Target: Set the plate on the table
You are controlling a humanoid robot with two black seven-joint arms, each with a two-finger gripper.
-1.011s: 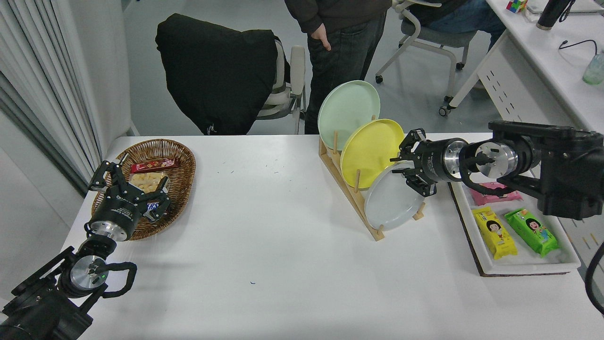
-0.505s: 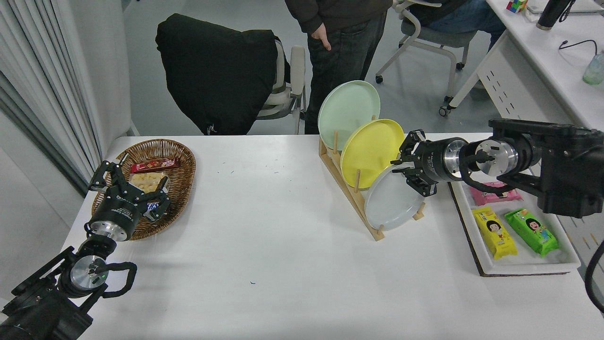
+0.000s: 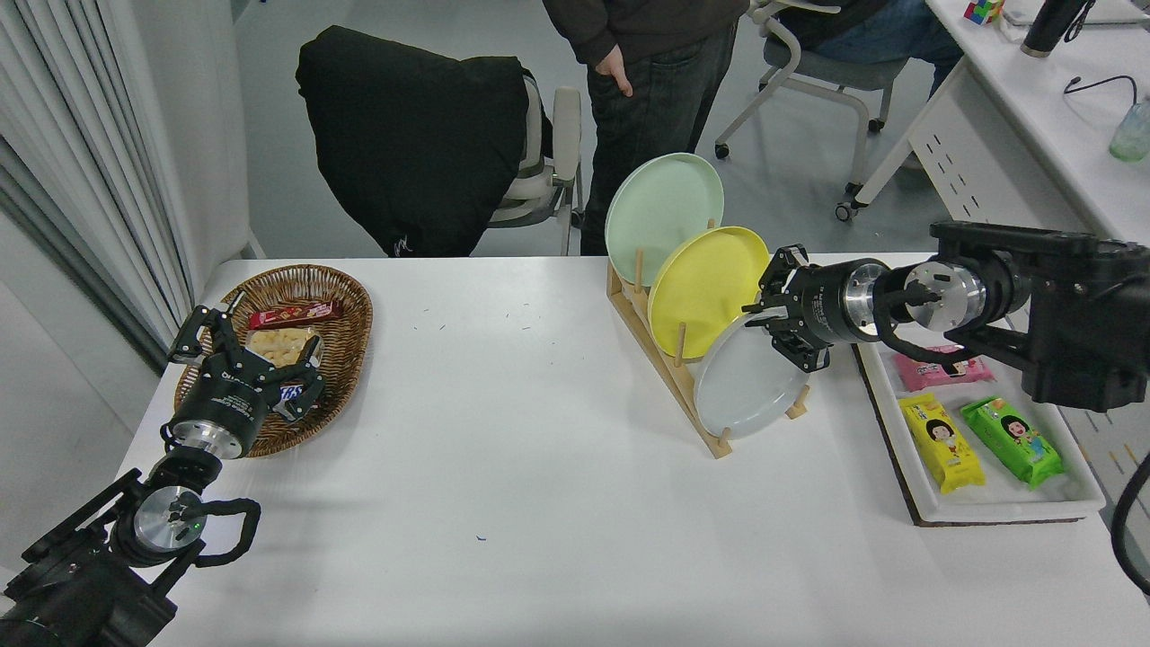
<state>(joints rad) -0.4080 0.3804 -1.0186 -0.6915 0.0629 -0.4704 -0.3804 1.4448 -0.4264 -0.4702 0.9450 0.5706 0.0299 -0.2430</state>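
The pale gray plate (image 3: 746,386) stands on edge in the front slot of a wooden rack (image 3: 669,359), on the white table (image 3: 539,431). Behind it stand a yellow plate (image 3: 705,288) and a mint-green plate (image 3: 662,216). My right gripper (image 3: 771,313) reaches in from the right at the gray plate's upper right rim. Its jaws are nearly shut, one on each side of the rim, and it has hold of the plate. My left gripper (image 3: 243,346) is parked, open, at the lower left by the basket.
A wicker basket (image 3: 346,296) with snacks sits at the left. A white tray (image 3: 1006,503) with snack packs lies to the right, under my right arm. A person (image 3: 647,81) stands past the far edge beside a chair with a black coat (image 3: 413,135).
My right gripper has stayed in place and closed a little more on the gray plate's rim. The plate stays in the rack. The left arm has not moved.
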